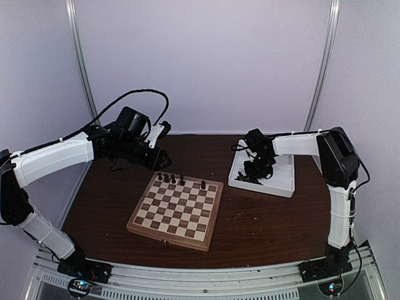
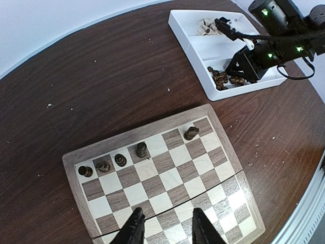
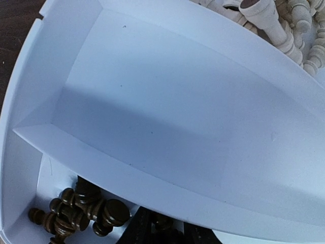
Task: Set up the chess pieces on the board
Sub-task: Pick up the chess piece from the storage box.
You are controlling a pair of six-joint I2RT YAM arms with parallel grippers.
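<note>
Five dark chess pieces (image 2: pixel 141 150) are on the far row of the board (image 2: pixel 167 178), my left gripper (image 2: pixel 168 229) hovers above it released and empty, and my right gripper (image 3: pixel 165 235) is low over the dark heap (image 3: pixel 81 211) in the white tray (image 2: pixel 223 51), its grip I cannot tell.

Walls: plain panels (image 1: pixel 200 62) of pale, lilac-tinted white closed the space at the back and on both sides.
Poles: two thin metal tubes, one left (image 1: pixel 80 62) and one right (image 1: pixel 325 56), rose against the back panel, spreading apart toward the top.
Table: a dark brown wood-grain top (image 1: pixel 106 194) ran back to the rear panel.
Specks: small pale crumbs (image 2: pixel 49 105) lay scattered on the tabletop.
Rail: a ribbed metal strip (image 1: pixel 206 281) ran along the near edge.
Light: soft and even, with only faint shadows.
</note>
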